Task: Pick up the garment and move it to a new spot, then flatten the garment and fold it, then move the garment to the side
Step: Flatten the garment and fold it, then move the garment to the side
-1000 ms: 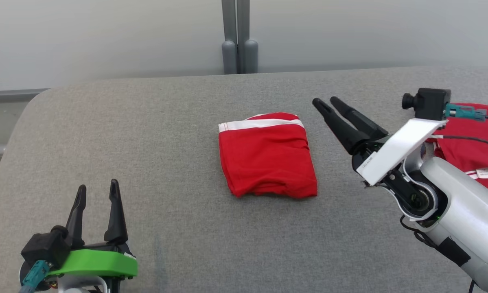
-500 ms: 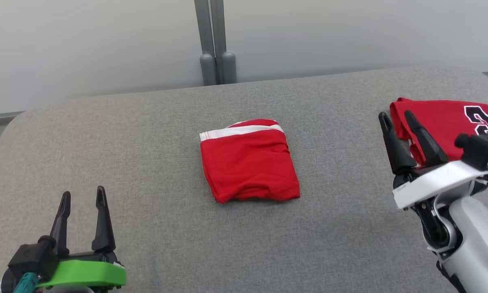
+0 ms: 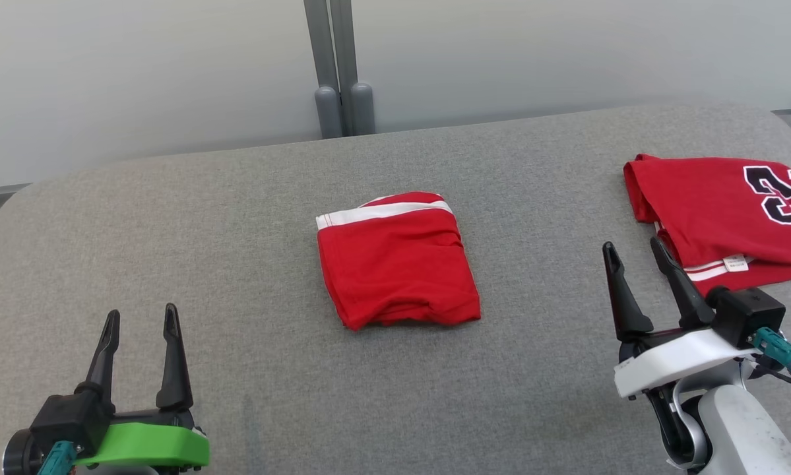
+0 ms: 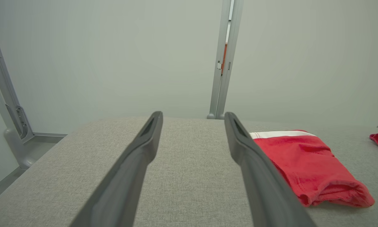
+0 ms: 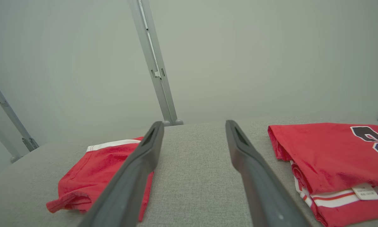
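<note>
Head view: I see the left claw (image 3: 140,312) and the right claw (image 3: 632,244) both spread and empty over the grey surface (image 3: 237,218). The folded garment (image 3: 398,260) lies between them, well apart from each. A jersey (image 3: 718,211) lies just right of the right claw.

Left wrist view: the garment (image 4: 305,164) lies right of my spread fingers.

Right wrist view: the garment (image 5: 91,170) lies left of the fingers, the jersey (image 5: 327,151) right.

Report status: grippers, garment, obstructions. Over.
Left gripper and right gripper open, empty. Folded red garment lies centre on grey pad; folded red numbered jersey beside right gripper. No obstruction seen.
</note>
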### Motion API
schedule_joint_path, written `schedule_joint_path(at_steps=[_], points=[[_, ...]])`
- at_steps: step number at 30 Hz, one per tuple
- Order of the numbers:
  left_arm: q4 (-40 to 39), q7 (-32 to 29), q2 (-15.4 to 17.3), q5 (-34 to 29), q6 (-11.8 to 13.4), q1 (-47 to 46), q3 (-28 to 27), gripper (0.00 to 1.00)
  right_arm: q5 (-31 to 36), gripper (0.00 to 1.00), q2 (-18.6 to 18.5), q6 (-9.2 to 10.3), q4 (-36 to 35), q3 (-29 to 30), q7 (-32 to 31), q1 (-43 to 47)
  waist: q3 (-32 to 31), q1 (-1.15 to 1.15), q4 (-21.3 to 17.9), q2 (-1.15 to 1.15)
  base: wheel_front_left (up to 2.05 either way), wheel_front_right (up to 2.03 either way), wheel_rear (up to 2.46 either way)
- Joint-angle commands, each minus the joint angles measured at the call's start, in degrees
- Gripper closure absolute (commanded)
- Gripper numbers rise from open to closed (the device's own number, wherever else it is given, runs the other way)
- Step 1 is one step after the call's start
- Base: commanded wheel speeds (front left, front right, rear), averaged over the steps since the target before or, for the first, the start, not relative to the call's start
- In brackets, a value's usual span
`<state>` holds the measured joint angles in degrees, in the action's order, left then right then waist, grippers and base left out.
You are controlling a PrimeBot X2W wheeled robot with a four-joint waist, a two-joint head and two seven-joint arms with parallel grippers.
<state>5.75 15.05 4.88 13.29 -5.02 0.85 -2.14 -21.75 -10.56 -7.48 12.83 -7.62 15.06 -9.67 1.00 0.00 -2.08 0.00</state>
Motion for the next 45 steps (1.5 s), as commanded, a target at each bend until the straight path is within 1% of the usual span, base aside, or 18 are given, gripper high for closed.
schedule_joint_path(at_steps=[1,11,22,27,31,35,39,43,45], points=[[0.35,0.14,0.26,-0.89,-0.17,0.57,-0.47,0.00,0.61,0.00,-0.03,-0.03,-0.24,0.34,0.12,0.20,0.04,0.00,-0.13,0.00,0.00,0.00,0.00],[1.49,0.14,-0.93,-2.72,-0.95,-1.27,-1.12,0.00,1.68,0.00,0.81,-0.03,-0.08,1.12,0.12,-1.08,0.79,0.00,-0.13,0.00,0.00,0.00,0.00],[2.10,0.14,-1.54,-2.68,-1.68,-2.17,-0.76,0.00,0.71,0.00,0.37,-0.03,1.82,-0.96,0.12,-2.00,1.34,0.00,-0.06,0.00,0.00,0.00,0.00],[2.30,0.14,-1.69,-2.96,-1.87,-3.01,-0.35,0.00,-0.05,0.00,0.12,-0.03,1.47,-1.47,0.13,-2.01,2.11,0.00,0.88,0.00,0.00,0.00,0.00],[1.93,0.14,-1.83,-2.85,-1.99,-3.08,-0.11,0.00,-1.31,0.00,-0.69,-0.03,3.31,-4.12,-0.06,-3.14,2.41,0.00,1.87,0.00,0.00,0.00,0.00],[1.58,0.14,-1.87,-2.15,-2.00,-3.25,0.30,0.00,-2.80,0.00,-1.71,-0.03,6.97,-7.10,-2.68,-6.14,2.71,0.00,3.19,0.00,0.00,0.00,0.00],[1.30,0.14,-1.94,-1.85,-2.09,-3.65,1.24,0.00,-4.65,0.00,-2.03,-0.03,11.47,-9.73,-7.23,-10.59,3.34,0.00,4.97,0.00,0.00,0.00,0.00],[1.10,0.14,-1.94,-0.53,-1.65,-4.60,2.61,0.00,-7.93,0.00,-2.44,-0.03,15.71,-11.62,-11.11,-16.00,4.52,0.00,7.69,0.00,0.00,0.00,0.00],[1.14,0.14,-1.93,-0.17,-1.32,-4.86,3.00,0.00,-8.19,0.00,-3.80,-0.02,17.70,-13.06,-12.19,-19.06,5.10,0.00,9.14,0.00,0.00,0.00,0.00]])
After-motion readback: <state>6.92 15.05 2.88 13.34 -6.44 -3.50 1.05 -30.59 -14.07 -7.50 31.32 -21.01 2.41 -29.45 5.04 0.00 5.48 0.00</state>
